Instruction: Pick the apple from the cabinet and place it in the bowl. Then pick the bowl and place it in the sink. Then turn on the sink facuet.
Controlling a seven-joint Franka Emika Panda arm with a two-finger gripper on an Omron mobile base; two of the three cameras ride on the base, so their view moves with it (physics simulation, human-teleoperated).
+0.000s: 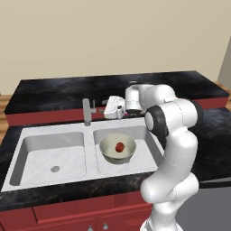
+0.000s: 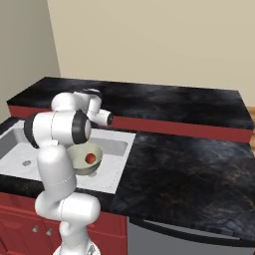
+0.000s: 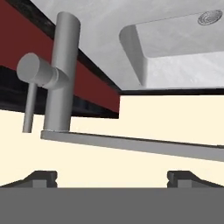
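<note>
Now I have the bowl sitting in the right basin of the sink with the apple inside it, so I judge only the tap is left to do. The faucet stands on the far rim of the sink, between the two basins, with its small lever sticking out on the right side. My gripper hangs just right of that lever, level with it and apart from it, pointing left.

In the hand view the fingertips sit far apart at the bottom edge, so the pincer is wide and holds nothing. The same view is rolled over: the faucet post runs up the left of the picture, the lever knob juts from it with a thin handle hanging off, and the long flat spout crosses the middle.

I expect the lever to be rigid, smooth metal that pivots with light force. I would push or pinch it at the thin handle end, not at the knob by the post.

From the left base camera my own forearm covers the near right corner of the sink, and the lever is too small there to read its angle. From the right base camera the arm hides the faucet.
</note>
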